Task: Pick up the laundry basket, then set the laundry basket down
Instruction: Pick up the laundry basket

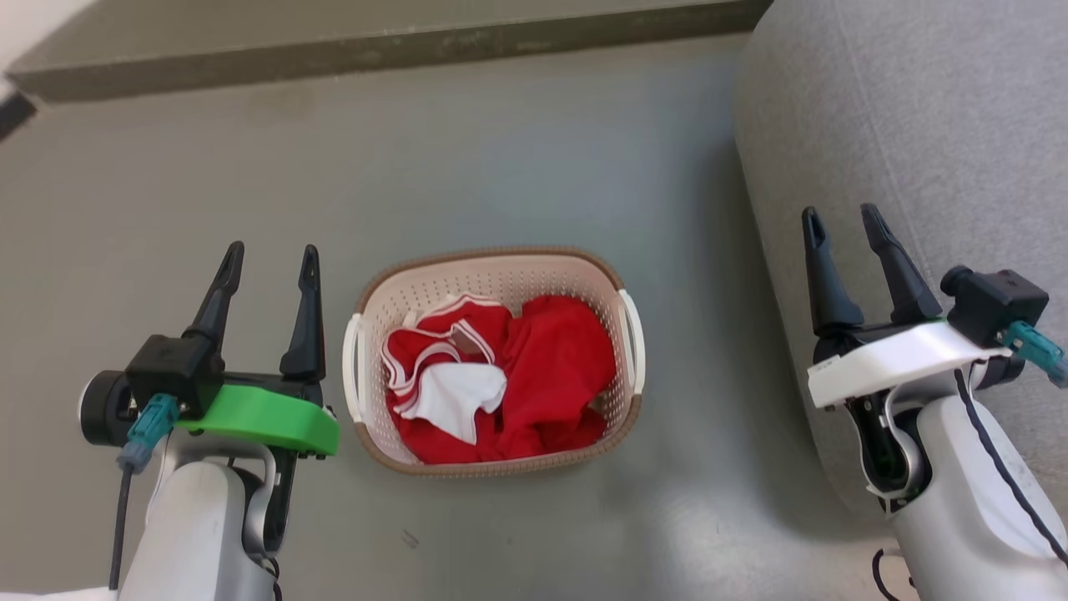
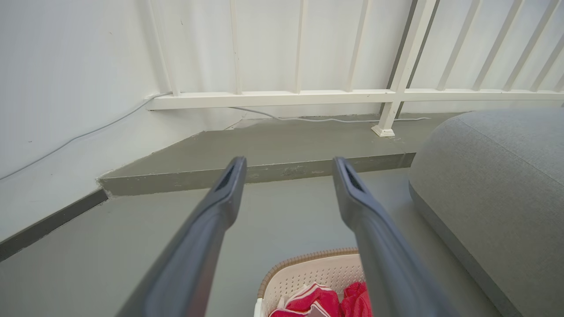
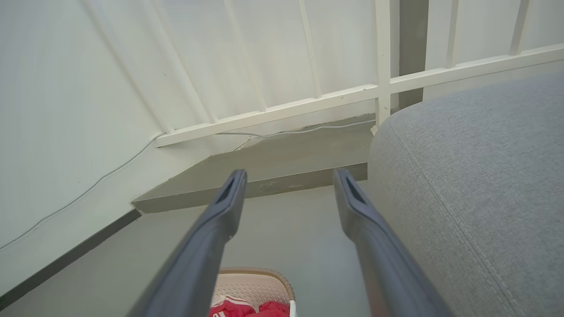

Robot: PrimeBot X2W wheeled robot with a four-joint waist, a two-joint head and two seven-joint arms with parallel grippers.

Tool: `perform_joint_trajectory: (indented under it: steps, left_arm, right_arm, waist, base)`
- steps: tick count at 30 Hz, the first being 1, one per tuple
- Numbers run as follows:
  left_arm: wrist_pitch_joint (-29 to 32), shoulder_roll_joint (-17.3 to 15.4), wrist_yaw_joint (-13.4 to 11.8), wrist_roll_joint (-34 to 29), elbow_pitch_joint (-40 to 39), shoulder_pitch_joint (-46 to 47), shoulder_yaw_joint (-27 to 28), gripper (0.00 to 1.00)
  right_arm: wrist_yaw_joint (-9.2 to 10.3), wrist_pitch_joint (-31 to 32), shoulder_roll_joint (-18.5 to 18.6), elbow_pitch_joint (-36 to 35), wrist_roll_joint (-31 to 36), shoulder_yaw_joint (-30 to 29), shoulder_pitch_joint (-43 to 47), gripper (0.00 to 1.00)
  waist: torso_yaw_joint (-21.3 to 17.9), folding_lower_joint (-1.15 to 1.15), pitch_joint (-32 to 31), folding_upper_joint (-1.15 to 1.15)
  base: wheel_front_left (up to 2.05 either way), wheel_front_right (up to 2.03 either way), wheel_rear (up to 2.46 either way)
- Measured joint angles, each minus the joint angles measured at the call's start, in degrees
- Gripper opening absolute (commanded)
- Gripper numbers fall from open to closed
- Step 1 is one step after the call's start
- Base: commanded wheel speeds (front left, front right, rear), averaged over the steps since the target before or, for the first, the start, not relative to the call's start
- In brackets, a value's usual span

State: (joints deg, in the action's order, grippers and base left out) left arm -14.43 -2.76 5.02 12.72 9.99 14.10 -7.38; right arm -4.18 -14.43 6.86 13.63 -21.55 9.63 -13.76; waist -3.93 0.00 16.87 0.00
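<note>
One laundry basket [image 1: 492, 263], two handles [image 1: 354, 367].

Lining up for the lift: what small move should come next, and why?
Probably swing the right pincer inward toward the right handle of the laundry basket. The basket sits on the floor untouched, both pincers open, and the right one hangs by the grey sofa, farther off than the left pincer.

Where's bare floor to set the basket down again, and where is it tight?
Widest bare floor lies between the laundry basket and the raised step. More lies left of the left gripper. Tight on the right: the grey sofa leaves a narrow lane beside the basket, and the right gripper shows against the sofa.
</note>
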Motion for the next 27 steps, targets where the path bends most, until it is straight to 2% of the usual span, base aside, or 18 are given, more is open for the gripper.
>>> perform_joint_trajectory:
  steps: [16, 27]
  left_arm:
    - [0.0, 0.1, 0.5, -0.3, 8.8, 8.5, -0.1, 1.00]
    - [0.0, 0.3, 1.1, 0.4, 19.3, 14.8, 0.0, 1.00]
  right_arm:
    - [-0.83, 0.0, -1.5, 10.0, 0.0, 0.9, -8.5, 1.00]
    - [-1.37, 0.0, -2.8, 19.7, -0.4, 2.8, -15.4, 1.00]
  waist:
    - [0.6, 0.01, 10.0, 0.00]
    - [1.3, 0.01, 17.0, 0.00]
  base:
    - [0.00, 0.00, 0.00]
    - [0.00, 0.00, 0.00]
